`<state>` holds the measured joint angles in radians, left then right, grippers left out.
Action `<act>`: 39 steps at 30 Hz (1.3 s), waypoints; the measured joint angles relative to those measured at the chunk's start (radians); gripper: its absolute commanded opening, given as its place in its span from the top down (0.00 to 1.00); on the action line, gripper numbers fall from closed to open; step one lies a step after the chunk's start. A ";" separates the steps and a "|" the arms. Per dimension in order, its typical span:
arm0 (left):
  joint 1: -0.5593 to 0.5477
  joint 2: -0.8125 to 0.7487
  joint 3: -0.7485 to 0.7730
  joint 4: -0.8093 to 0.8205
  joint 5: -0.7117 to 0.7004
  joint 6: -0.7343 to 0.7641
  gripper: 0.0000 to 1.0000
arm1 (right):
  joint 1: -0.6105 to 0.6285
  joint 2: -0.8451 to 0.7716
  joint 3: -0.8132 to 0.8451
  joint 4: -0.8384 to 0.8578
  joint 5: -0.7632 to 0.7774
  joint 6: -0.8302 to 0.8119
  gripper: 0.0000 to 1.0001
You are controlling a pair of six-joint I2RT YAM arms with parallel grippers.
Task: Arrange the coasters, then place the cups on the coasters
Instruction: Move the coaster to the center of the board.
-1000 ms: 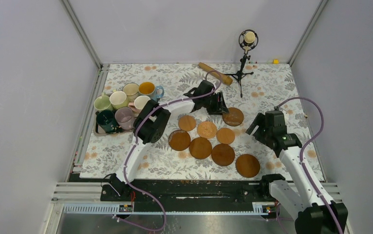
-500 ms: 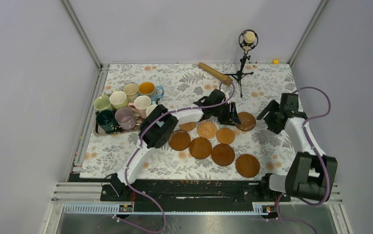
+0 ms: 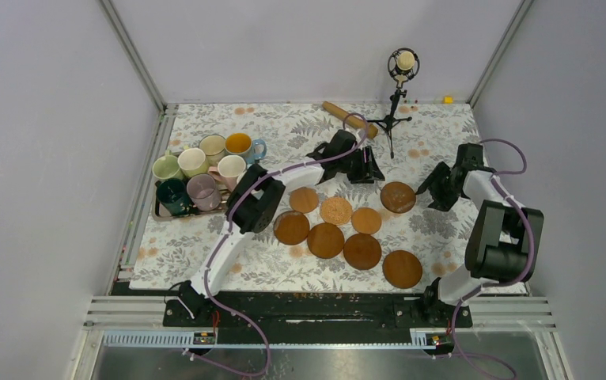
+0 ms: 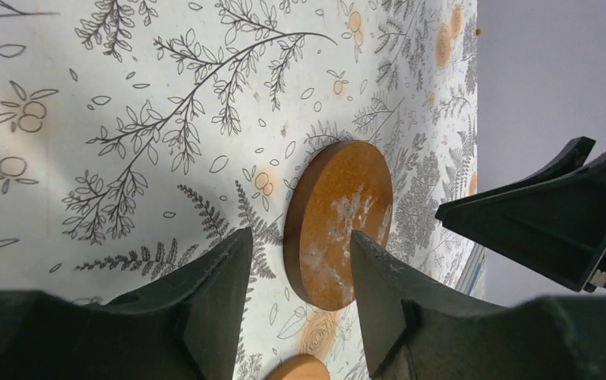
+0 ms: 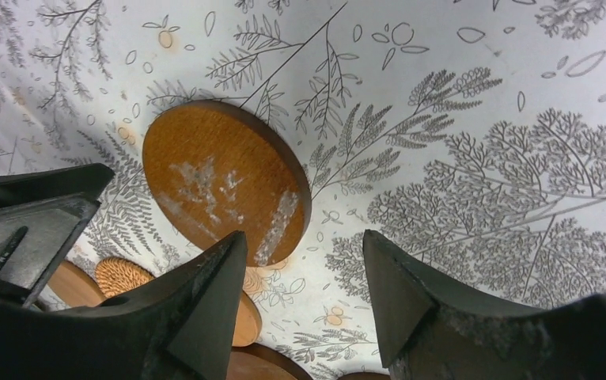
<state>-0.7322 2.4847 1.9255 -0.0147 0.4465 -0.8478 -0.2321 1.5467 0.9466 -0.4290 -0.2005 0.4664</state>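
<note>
Both the left tool point(image 3: 363, 168) and the right tool point(image 3: 436, 190) stand parted and empty on either side of one dark coaster point(image 3: 398, 196) lying flat on the surface point(image 3: 284, 127) (near the other coasters point(image 3: 326, 240)), so if both close in they may collide or shove it askew.

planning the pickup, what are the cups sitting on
A dark tray; only its near rim shows, the cups cover the rest. All eight coasters lie apart, bare.
</note>
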 measured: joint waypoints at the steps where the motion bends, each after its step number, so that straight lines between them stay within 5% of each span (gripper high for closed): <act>1: -0.002 0.011 0.010 0.000 0.003 -0.002 0.53 | -0.003 0.020 0.007 0.000 -0.005 -0.003 0.38; 19: -0.091 0.066 0.042 0.048 0.064 -0.036 0.54 | -0.024 0.229 0.156 -0.047 -0.082 -0.027 0.42; 39: -0.154 -0.055 -0.151 0.083 0.053 0.024 0.52 | -0.039 0.143 0.164 -0.225 -0.026 -0.106 0.51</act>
<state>-0.8860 2.4302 1.7741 0.0681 0.4999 -0.8234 -0.2714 1.6901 1.1110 -0.6540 -0.2264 0.3607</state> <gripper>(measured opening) 0.484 0.508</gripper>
